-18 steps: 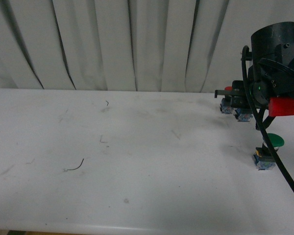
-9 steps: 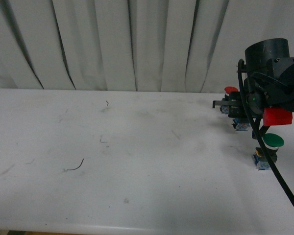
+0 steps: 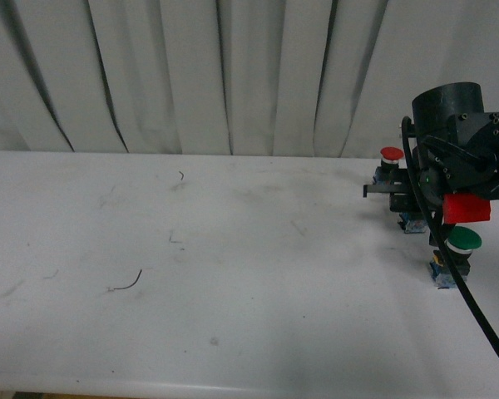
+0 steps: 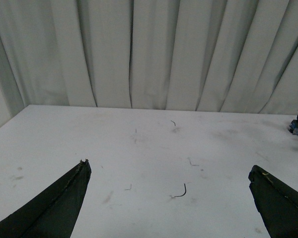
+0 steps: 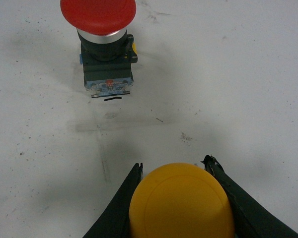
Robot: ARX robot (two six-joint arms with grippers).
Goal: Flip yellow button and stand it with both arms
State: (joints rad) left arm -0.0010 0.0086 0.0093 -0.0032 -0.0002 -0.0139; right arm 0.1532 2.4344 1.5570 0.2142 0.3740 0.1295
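Counter point(image 3: 233, 274), white and scuffed, runs wide before a pleated pale curtain point(image 3: 191, 75). The right arm point(image 3: 461, 154) hangs over the counter's far right part, close to the back edge. In the right wrist view its claw point(image 5: 176, 171) has both black fingers point(image 5: 121, 203) pressed against the sides of the yellow button point(image 5: 181, 203), gripping it by the body beneath the round cap, which faces the camera; the button's base is hidden beneath the cap. From the front view the yellow button's blue base can be made out below the claw.

Just beyond the gripped button, a red button point(image 5: 100, 20) stands upright on the counter on its black-and-blue base, apart from the claw. The front view shows it near the back edge at the right point(image 3: 391, 155). A green button point(image 3: 463, 241) stands upright nearer the front, toward the right edge, partly crossed by the arm's black cable point(image 3: 474, 307).

The left claw point(image 4: 169, 198) shows only in its own wrist view, fingers spread wide with nothing between them, above bare counter point(image 4: 139, 148) towards the left end. A small dark curl of wire point(image 3: 129, 283) lies on the counter, left of centre.
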